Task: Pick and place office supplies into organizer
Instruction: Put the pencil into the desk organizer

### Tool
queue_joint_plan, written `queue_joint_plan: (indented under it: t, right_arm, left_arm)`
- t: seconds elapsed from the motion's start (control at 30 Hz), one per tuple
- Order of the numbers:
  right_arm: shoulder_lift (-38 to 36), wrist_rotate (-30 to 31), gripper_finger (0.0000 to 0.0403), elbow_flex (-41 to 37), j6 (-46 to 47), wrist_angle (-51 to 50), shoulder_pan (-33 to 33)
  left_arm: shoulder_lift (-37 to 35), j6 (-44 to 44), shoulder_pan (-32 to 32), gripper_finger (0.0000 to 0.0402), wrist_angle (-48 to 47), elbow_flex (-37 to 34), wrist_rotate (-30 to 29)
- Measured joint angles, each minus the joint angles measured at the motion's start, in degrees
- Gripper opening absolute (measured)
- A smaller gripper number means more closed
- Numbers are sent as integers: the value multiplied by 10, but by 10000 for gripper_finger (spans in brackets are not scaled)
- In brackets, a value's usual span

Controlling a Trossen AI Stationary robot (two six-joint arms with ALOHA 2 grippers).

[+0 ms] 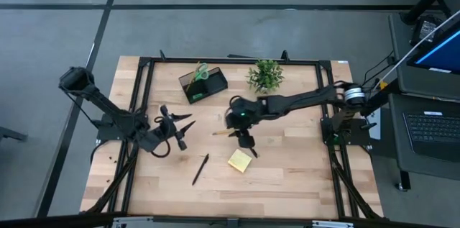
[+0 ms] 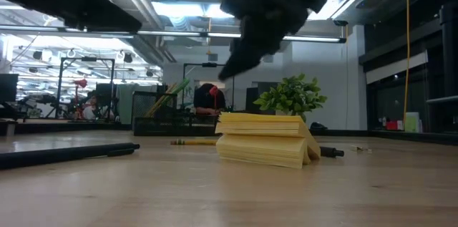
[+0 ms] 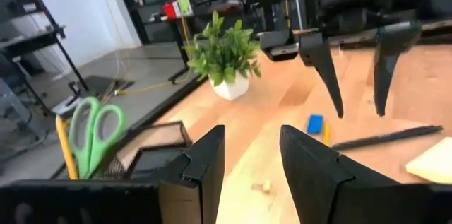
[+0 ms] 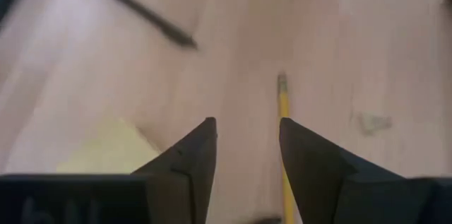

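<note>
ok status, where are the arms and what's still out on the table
Right end effector open, empty, over pencil. Left end effector open, waiting. Scissors in organizer; sticky pad, pen loose.

My right arm reaches in from its base toward the middle of the light wooden table [image 1: 287, 178], wrist bent downward; my right gripper [image 4: 247, 155] hangs above the boards there, its two dark fingers [image 4: 189, 159] parted with nothing between them; my left arm waits over the table's left part, its gripper [image 3: 251, 171] level, fingers apart and empty.
</note>
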Motion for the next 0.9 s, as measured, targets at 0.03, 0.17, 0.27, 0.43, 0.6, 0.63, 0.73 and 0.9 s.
queue_joint_plan:
  t: [0.03, 0.17, 0.27, 0.43, 0.6, 0.63, 0.73, 0.9]
  right_arm:
    - [16, 4, 156, 23, -5, -35, 0]
    - [76, 42, 156, 106, -34, -123, 0]
    - [108, 44, 156, 140, -45, -139, 0]
    - [139, 44, 156, 147, -43, -135, 0]
    - [164, 43, 156, 147, -27, -144, -8]
    - [167, 44, 156, 148, -26, -148, -9]
    - [178, 48, 156, 163, -25, -163, -14]
    - [196, 48, 156, 199, -24, -211, -23]
  left_arm:
    - [0, -15, -5, 132, -8, 0, -3]
    - [1, -41, -20, 132, -28, 0, -12]
    - [2, -41, -27, 132, -33, 0, -13]
    - [3, -40, -28, 132, -43, 0, -13]
    - [5, -39, -28, 132, -44, 0, -12]
    - [5, -39, -28, 132, -44, 0, -12]
    - [5, -47, -25, 132, -46, 0, -12]
    - [5, -64, -25, 132, -53, 0, -12]
